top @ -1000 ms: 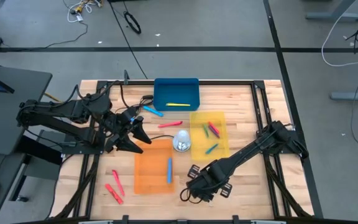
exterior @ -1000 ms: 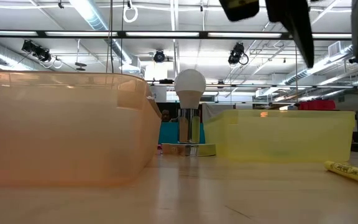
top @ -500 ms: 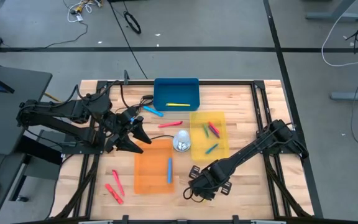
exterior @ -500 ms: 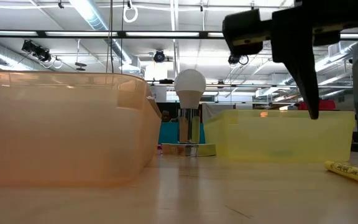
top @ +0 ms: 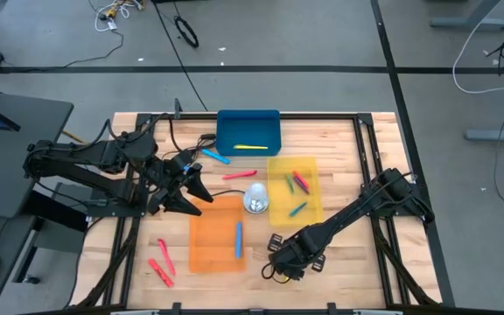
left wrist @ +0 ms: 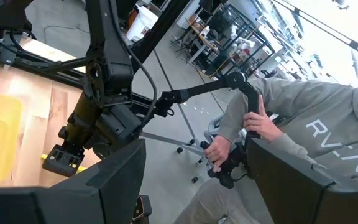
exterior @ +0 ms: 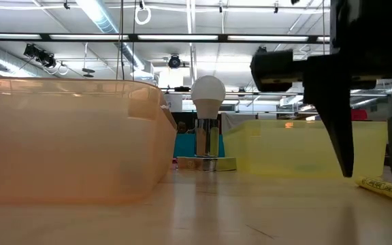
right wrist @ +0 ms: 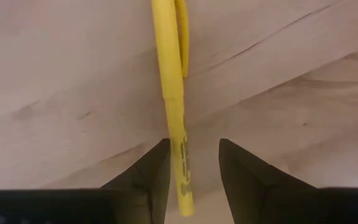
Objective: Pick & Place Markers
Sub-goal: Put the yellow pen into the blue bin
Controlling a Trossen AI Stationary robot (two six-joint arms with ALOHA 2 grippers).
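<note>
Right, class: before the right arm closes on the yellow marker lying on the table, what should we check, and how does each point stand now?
1. Right gripper fingers apart, one on each side of the yellow marker: ok.
2. Marker lying flat on the bare table, nothing touching it: ok.
3. Fingertips down at marker height: cannot tell; in the low view they hang just above the wood.
4. Left gripper away, by the orange tray: ok.
5. Yellow tray has room: ok.
</note>
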